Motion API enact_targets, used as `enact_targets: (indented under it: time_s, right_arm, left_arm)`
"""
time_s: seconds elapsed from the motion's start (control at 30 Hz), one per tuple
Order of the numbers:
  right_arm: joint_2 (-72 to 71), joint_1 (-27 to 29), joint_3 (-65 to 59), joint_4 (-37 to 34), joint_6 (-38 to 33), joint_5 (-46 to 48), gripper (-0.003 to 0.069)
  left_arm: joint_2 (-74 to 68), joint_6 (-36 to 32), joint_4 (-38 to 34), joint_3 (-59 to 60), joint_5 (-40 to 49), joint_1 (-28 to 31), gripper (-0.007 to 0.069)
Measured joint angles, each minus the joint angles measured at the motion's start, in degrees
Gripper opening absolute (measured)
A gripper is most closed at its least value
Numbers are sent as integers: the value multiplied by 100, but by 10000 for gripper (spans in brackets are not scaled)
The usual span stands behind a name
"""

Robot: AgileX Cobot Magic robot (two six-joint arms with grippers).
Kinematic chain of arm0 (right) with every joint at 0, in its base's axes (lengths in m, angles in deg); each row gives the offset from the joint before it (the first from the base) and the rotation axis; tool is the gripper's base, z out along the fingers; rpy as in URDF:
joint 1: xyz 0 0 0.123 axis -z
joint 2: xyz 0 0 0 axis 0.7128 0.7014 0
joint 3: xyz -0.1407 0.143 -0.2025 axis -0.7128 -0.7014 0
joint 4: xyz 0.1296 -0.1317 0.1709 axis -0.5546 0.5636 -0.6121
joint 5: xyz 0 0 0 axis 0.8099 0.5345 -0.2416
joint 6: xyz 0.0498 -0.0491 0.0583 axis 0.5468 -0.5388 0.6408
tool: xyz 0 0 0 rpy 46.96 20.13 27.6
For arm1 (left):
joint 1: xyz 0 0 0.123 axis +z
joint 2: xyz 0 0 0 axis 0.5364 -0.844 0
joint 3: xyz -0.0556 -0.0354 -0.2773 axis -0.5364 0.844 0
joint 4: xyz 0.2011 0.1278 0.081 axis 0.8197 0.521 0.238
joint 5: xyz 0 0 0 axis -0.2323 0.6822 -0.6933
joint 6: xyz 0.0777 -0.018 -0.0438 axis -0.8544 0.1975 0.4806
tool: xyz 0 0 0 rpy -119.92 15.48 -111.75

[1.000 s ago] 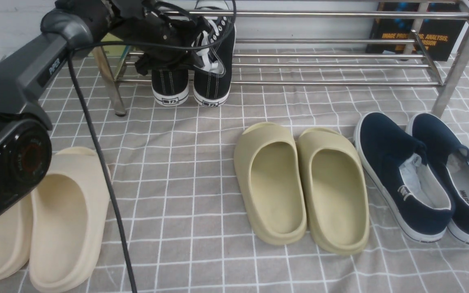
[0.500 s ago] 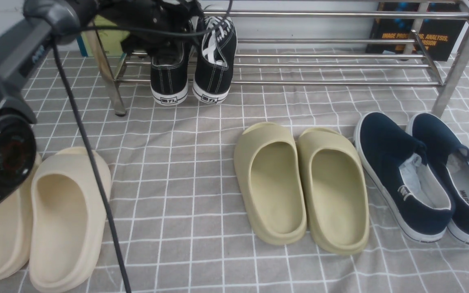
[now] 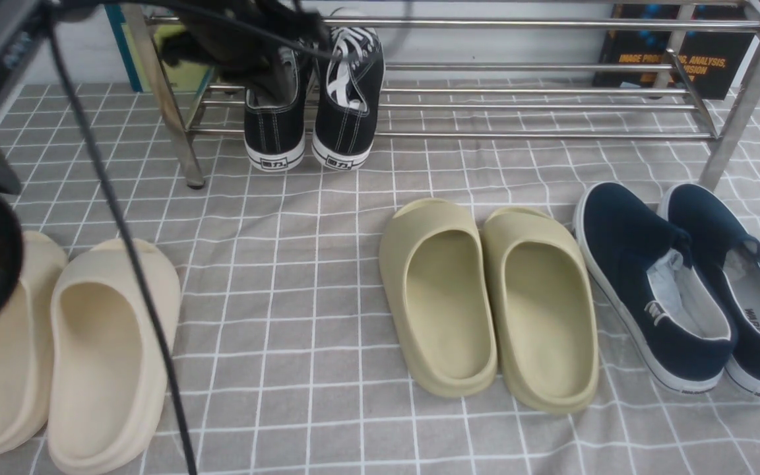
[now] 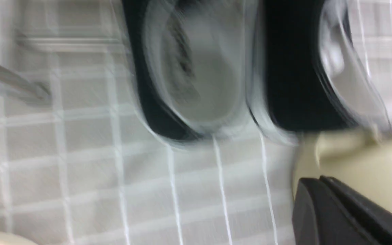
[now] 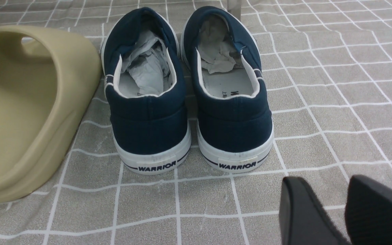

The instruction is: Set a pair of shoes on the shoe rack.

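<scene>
The pair of shoes, two black sneakers, stands side by side on the low bars at the left end of the silver shoe rack, heels toward me. My left gripper hovers blurred just above the left sneaker. In the smeared left wrist view its fingers lie pressed together, empty, above the sneaker heels. My right gripper is open over the cloth in front of the navy slip-ons, holding nothing.
Olive slides lie mid-cloth, cream slides at front left and navy slip-ons at right. A black cable hangs from the left arm. A dark book stands behind the rack.
The left gripper set the tilted right sneaker down beside the other, opened, drew away up and to the left, and shut again. The right arm has not moved.
</scene>
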Motion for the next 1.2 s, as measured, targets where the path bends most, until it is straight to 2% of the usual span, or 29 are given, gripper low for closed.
enact_targets:
  time_s: [0.13,0.23,0.4,0.57,0.73,0.9,0.93,1.0,1.2]
  right_arm:
    - [0,0,0,0,0,0,239]
    - [0,0,0,0,0,0,239]
    - [0,0,0,0,0,0,239]
    - [0,0,0,0,0,0,239]
    - [0,0,0,0,0,0,239]
    - [0,0,0,0,0,0,239]
    - [0,0,0,0,0,0,239]
    - [0,0,0,0,0,0,239]
    - [0,0,0,0,0,0,239]
  left_arm:
    - [-372,-143,-78,170,-233,-356,-13]
    - [-717,-30,-72,226,-603,-405,-13]
    - [-1019,726,263,271,-1398,-392,-13]
    - [-1013,1124,230,271,-2062,-398,-13]
    - [-986,1149,248,271,-1848,-391,-13]
    - [-495,810,518,271,-621,-391,-13]
    - [-495,798,518,271,-621,-391,-13]
    - [128,617,756,271,-65,-391,-13]
    - [1375,502,1031,336,93,-391,-13]
